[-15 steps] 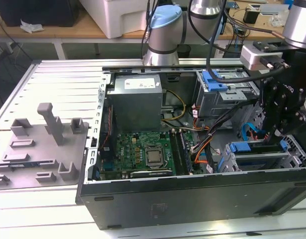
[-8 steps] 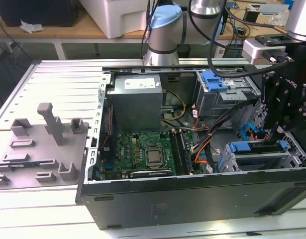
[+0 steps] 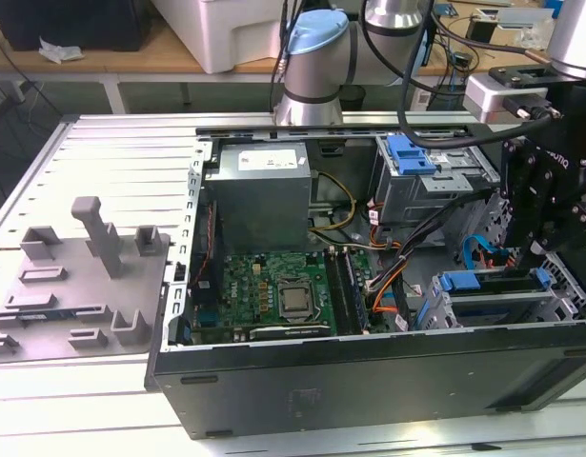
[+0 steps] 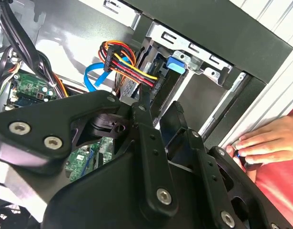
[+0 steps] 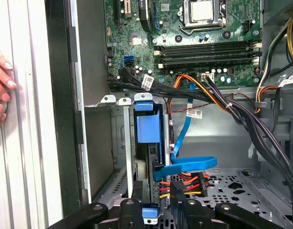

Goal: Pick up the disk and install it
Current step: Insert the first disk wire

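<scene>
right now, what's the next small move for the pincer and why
Probably a slow nudge of the disk deeper into its bay: the pincer sits at its near end, and the blue data cable and power wires lie close beside.

Open computer case point(image 3: 369, 381), black hand point(image 3: 550, 205) over the blue-framed disk point(image 3: 493, 283) in its bay.

slatted metal table point(image 3: 111, 152), wooden workbench point(image 3: 131, 52) behind
</scene>
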Robot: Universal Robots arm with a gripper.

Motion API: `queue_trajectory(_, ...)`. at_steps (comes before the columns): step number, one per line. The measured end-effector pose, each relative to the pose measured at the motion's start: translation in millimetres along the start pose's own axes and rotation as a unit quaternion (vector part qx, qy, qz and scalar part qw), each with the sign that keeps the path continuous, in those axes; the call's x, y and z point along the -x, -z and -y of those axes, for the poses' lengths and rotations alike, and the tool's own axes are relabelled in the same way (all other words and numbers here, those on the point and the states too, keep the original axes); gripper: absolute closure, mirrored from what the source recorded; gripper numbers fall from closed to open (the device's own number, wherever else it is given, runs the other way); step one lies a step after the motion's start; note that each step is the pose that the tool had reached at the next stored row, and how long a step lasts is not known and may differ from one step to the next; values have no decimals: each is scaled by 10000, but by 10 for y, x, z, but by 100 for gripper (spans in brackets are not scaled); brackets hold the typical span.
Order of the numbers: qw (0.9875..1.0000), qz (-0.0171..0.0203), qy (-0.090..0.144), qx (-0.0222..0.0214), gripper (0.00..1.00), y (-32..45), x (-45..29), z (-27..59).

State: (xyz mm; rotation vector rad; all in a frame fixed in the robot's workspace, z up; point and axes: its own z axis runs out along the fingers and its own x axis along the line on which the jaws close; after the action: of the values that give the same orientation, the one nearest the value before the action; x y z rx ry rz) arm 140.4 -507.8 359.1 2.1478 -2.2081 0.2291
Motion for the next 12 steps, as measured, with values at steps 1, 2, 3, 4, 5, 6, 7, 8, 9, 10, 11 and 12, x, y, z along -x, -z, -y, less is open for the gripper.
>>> queue_trajectory(1, 10000, 0, 0, 0, 64, 0, 0, 0)
queue_trajectory(2, 10000, 0, 0, 0, 64, 0, 0, 0)
queue_trajectory(3, 10000, 0, 0, 0, 64, 0, 0, 0)
queue_trajectory(4, 10000, 0, 0, 0, 64, 0, 0, 0)
queue_trajectory(5, 10000, 0, 0, 0, 64, 0, 0, 0)
queue_trajectory(6, 10000, 0, 0, 0, 64, 3, 0, 0)
queue_trajectory(7, 10000, 0, 0, 0, 64, 7, 1, 0)
queue_trajectory(8, 10000, -1, -3, 1, 64, 11, 7, -10)
queue_trajectory(9, 10000, 0, -6, 1, 64, 12, 11, -16)
queue_trajectory(10, 10000, -1, -7, 1, 64, 16, 15, -31)
queue_trajectory(11, 10000, -1, -10, 1, 64, 22, 18, -54)
queue_trajectory(12, 10000, 0, -12, 2, 64, 27, 21, -76)
